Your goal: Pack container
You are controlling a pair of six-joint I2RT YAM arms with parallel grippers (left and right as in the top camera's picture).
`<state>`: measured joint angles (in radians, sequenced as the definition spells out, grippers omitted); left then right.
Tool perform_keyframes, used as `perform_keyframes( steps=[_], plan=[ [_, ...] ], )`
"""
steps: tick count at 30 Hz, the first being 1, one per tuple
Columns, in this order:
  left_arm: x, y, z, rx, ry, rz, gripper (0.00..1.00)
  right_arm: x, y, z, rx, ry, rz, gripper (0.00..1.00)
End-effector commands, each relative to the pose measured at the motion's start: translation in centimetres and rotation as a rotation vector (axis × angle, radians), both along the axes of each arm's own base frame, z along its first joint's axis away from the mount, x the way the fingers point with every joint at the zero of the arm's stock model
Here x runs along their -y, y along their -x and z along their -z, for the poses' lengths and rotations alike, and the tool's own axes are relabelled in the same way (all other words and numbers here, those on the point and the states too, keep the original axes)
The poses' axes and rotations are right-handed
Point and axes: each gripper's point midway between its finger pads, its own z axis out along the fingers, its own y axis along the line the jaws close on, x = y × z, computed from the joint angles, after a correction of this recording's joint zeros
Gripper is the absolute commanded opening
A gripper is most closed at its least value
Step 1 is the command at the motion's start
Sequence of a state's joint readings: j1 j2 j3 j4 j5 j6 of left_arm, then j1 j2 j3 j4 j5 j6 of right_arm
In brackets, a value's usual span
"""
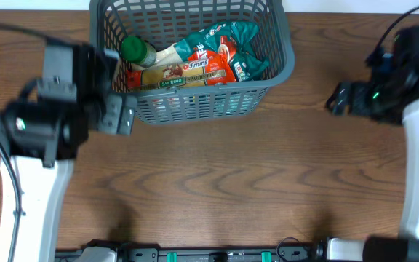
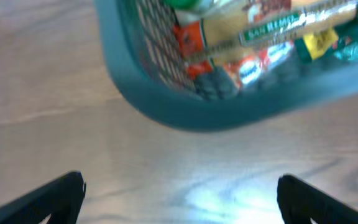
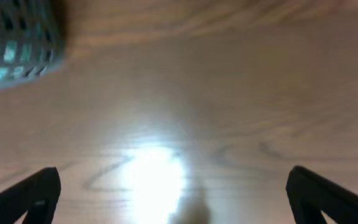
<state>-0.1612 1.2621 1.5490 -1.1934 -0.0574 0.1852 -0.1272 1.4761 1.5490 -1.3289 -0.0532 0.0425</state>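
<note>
Overhead view is showing the large dark grey slotted plastic basket sitting at the far side of the wooden bench, carrying a green-capped bottle, a long pasta packet and an orange-and-teal pouch. I am holding my left claw wide and empty just beside the basket's near left corner. My right claw, also spread and empty, is hanging well off its right side. I am judging the basket stiff, light and prone to sliding, and its rim is offering the surest pinch.

container | dark grey slotted basket | upright at table's far edge | holds packets and a bottle
</note>
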Motion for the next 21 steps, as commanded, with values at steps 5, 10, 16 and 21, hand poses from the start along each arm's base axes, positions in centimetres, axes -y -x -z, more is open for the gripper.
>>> perform_keyframes(
  steps=[5, 10, 16, 21],
  plan=[
    [1.3, 3.1, 4.4, 0.087, 0.075, 0.089, 0.99, -3.9, 3.8, 5.9, 0.052, -0.031, -0.044, 0.99],
    [2.1, 4.5, 7.1, 0.165, 0.135, 0.121, 0.98, -5.4, 5.7, 9.3, 0.06, -0.037, -0.083, 0.99],
    [1.9, 5.4, 8.2, 0.258, 0.146, 0.128, 0.99, -5.6, 6.2, 10.7, 0.066, -0.031, -0.096, 0.99],
    [1.9, 5.5, 8.4, 0.252, 0.145, 0.128, 0.99, -5.6, 6.3, 10.8, 0.063, -0.031, -0.097, 0.99]
  ],
)
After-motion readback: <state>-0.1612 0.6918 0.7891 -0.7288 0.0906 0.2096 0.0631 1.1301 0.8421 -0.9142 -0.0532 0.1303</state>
